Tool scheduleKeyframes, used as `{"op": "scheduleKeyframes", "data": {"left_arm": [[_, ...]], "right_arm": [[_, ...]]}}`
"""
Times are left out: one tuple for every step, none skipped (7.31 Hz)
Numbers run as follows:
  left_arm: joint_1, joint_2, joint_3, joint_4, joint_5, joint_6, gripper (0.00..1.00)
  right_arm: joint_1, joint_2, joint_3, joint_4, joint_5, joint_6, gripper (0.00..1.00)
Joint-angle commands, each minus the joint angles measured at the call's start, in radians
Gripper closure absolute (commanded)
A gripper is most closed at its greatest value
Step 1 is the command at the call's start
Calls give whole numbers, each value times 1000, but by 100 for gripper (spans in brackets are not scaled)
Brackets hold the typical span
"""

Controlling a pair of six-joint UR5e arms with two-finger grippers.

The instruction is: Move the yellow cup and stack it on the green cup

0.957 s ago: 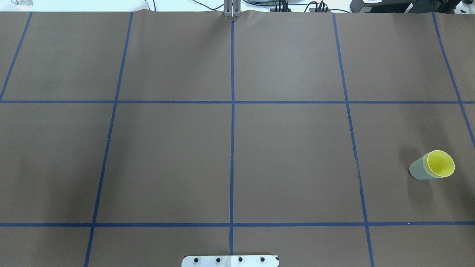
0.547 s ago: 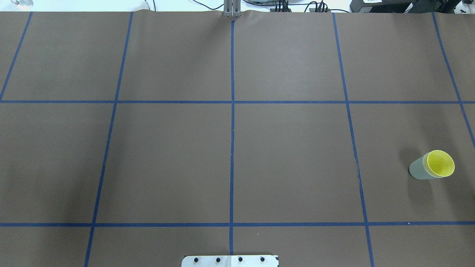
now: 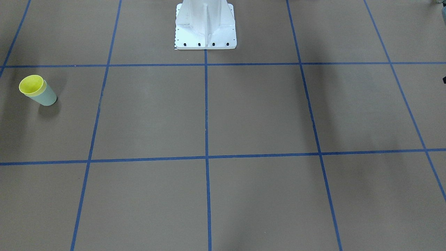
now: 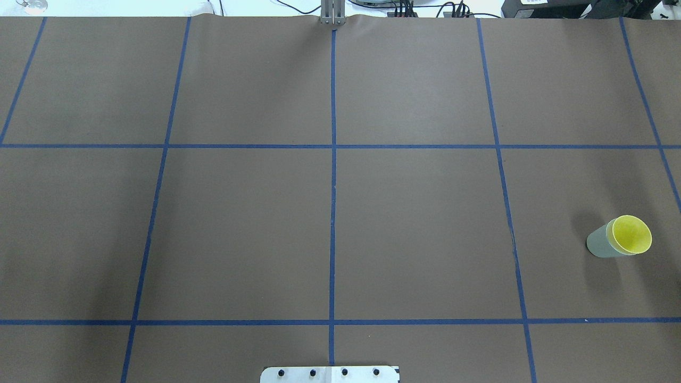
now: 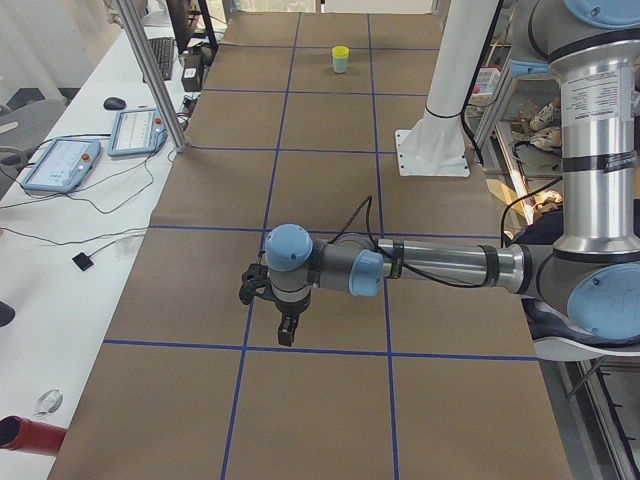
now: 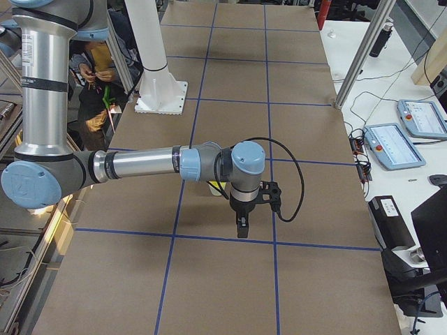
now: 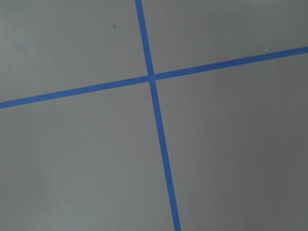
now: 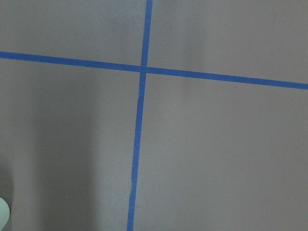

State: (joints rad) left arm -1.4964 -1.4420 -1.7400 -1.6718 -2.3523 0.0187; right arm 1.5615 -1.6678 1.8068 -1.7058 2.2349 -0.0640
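Yellow cup (image 4: 632, 234) nested inside green cup (image 4: 599, 242) — both upright.

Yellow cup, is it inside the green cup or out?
Inside. The yellow cup nests in the green cup, rim poking out.

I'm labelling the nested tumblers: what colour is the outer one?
The small tapered plastic green cup is pale sage green, clearest in the overhead exterior view.

The yellow cup (image 4: 631, 234) and green cup (image 4: 598, 243) look matt plastic, the table cover (image 4: 415, 229) matt paper.
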Motion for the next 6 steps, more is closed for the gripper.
{"op": "scheduleKeyframes", "data": {"left_arm": [[1,-5,10,-3,2,-6,0],[1,-5,7,-3,4,0,0],[1,-9,2,-3,4,1,0],[2,-11,4,-5,4,4,0],[2,-11,4,-3,4,4,0],[1,-9,2,-3,4,3,0]], "right_arm": [[0,-4,0,0,3,0,0],[0,-4,-1,5,15,0,0],[0,-6,-4,8,15,0,0],[0,-6,-12,8,15,0,0],[0,-6,-17,9,17,0,0],[0,-6,-18,8,17,0,0]]}}
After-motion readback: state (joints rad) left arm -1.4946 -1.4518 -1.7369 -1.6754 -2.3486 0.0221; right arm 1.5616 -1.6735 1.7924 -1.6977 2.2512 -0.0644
